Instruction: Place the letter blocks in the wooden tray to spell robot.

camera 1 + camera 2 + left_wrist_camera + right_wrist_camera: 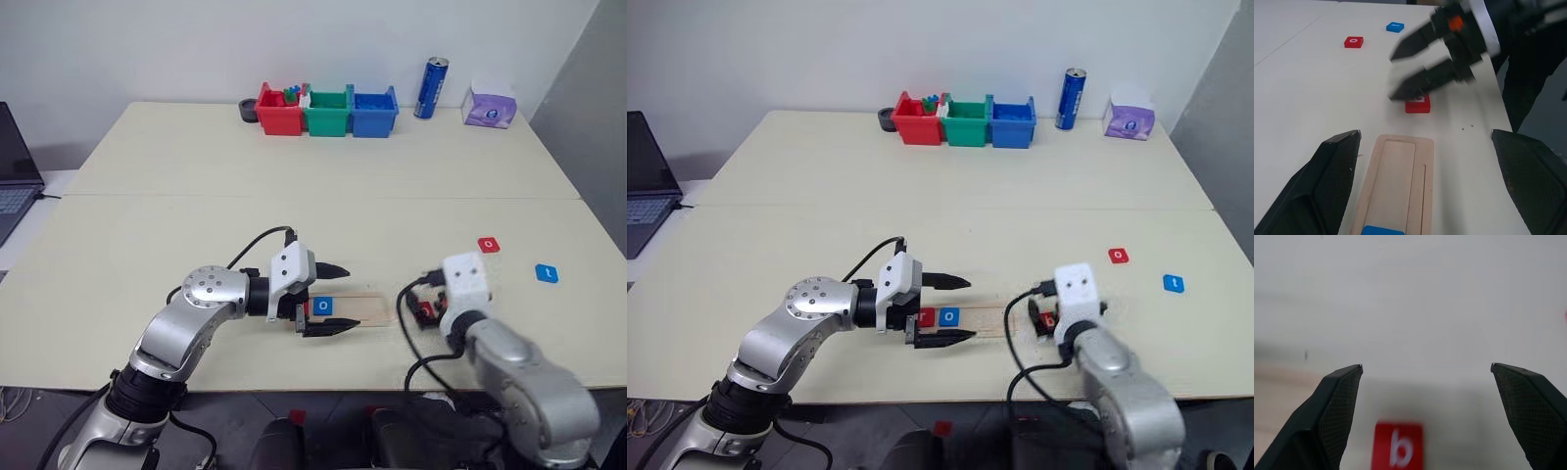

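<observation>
Right wrist view is giving you the red b block (1398, 444) lying flat on the table (1410, 308), between the two black fingers and not touching either one. The right gripper (1426, 367) is standing wide apart and gripping nothing.

In the right eye view you are seeing the wooden tray (991, 320) lying near the table's front edge, running left to right. A red block (927, 316) and a blue o block (949, 315) are sitting side by side at its left end; the letter on the red one is too small to read. The rest of the tray is showing bare wood. The b block is resting on the table just past the tray's right end, partly hidden by the right arm.

The left gripper (954, 310) is hovering over the tray's left end, pointing to the right, one finger on each side of the strip. Its jaws are spread wide and holding nothing.

Farther right you are finding a red o block (1118, 256) and, beyond it, a blue t block (1174, 284), both loose on the table and well apart from the tray.

Along the far edge, red, green and blue plastic bins (966, 121) are standing in a row, with a blue can (1073, 99) and a purple tissue pack (1130, 117) to their right. A laptop (649, 186) is sitting off to the left.
</observation>
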{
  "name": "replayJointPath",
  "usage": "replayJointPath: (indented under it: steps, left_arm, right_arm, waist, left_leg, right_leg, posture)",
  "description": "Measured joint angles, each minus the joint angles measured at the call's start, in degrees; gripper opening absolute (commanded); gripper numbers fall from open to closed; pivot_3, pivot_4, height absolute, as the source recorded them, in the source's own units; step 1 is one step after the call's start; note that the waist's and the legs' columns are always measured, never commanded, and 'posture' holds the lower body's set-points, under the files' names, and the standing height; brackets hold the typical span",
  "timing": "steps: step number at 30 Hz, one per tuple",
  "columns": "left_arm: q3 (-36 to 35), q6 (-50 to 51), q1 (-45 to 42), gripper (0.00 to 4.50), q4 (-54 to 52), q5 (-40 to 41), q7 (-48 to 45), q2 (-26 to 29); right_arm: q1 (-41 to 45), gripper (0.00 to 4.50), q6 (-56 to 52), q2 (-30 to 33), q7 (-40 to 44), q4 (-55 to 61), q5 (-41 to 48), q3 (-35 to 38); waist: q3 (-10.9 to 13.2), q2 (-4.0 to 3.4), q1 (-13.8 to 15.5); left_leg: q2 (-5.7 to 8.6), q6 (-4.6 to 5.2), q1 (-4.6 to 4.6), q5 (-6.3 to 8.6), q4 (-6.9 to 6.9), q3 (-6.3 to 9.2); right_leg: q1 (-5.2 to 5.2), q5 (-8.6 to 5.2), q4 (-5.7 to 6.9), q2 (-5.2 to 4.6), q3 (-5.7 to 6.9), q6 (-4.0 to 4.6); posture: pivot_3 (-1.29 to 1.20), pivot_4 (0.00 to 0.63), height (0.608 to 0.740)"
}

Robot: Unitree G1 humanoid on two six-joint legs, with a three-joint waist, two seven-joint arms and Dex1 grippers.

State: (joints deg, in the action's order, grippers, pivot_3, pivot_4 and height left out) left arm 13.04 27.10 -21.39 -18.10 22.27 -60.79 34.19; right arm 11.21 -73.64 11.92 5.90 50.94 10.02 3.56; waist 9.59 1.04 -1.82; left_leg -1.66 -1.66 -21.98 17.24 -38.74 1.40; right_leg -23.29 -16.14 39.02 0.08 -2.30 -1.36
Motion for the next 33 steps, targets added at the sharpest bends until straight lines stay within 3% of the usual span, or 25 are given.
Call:
replayJointPath:
  steps: [5,7,10,16,23,33]
  left_arm:
    - [-0.2,-0.4,-1.8,4.50,1.7,0.0,-0.5,0.1]
    - [-0.2,-1.2,-2.0,4.50,2.5,0.2,-1.4,0.1]
    - [-0.2,-2.4,-2.1,4.50,2.9,0.2,-2.8,-0.1]
    - [0.2,-4.3,-2.1,4.50,3.6,0.2,-4.7,-0.9]
    - [0.4,-6.5,-2.1,4.50,5.3,0.1,-6.7,-0.9]
    - [1.2,-7.7,-1.9,4.50,6.7,-0.2,-8.6,-0.8]
  right_arm:
    - [0.4,4.46,10.9,7.8,17.1,-4.6,10.0,7.3]
    - [-1.9,4.46,18.8,14.6,26.8,-10.3,12.7,8.7]
    - [-5.7,4.46,31.4,23.3,40.9,-20.2,13.9,8.9]
    - [-7.2,4.46,51.2,31.2,57.6,-36.8,11.2,4.5]
    - [-3.0,4.46,64.6,31.8,64.7,-50.4,7.0,-2.4]
    - [2.2,4.46,70.7,30.6,68.0,-60.1,5.2,-7.4]
  waist:
    - [0.0,0.02,0.1]
    - [0.1,0.06,0.1]
    - [0.1,0.11,0.2]
    - [0.1,0.13,0.0]
    - [0.1,0.11,0.0]
    - [0.1,0.10,0.2]
  left_leg:
    - [0.02,0.02,-0.02,0.01,0.03,0.01]
    - [0.07,0.04,-0.02,0.03,0.02,-0.08]
    - [0.08,0.09,-0.01,0.05,0.01,-0.10]
    - [0.03,0.09,0.09,0.05,0.00,-0.10]
    - [0.02,0.08,0.09,0.05,-0.06,-0.10]
    - [0.02,0.07,0.06,0.04,-0.08,-0.07]
  right_leg:
    - [0.02,0.13,-0.06,-0.01,0.03,0.25]
    - [0.03,0.13,-0.10,-0.06,0.03,0.24]
    - [0.06,0.12,-0.11,-0.06,0.03,0.22]
    - [0.08,0.13,-0.02,0.01,-0.04,0.24]
    - [0.08,0.14,0.00,-0.01,-0.05,0.25]
    - [0.09,0.15,0.02,-0.05,-0.04,0.25]
  posture:
    - [0.00,0.150,0.740]
    - [0.00,0.150,0.740]
    - [0.00,0.150,0.740]
    - [0.00,0.150,0.740]
    - [0.00,0.150,0.740]
    - [0.00,0.150,0.740]
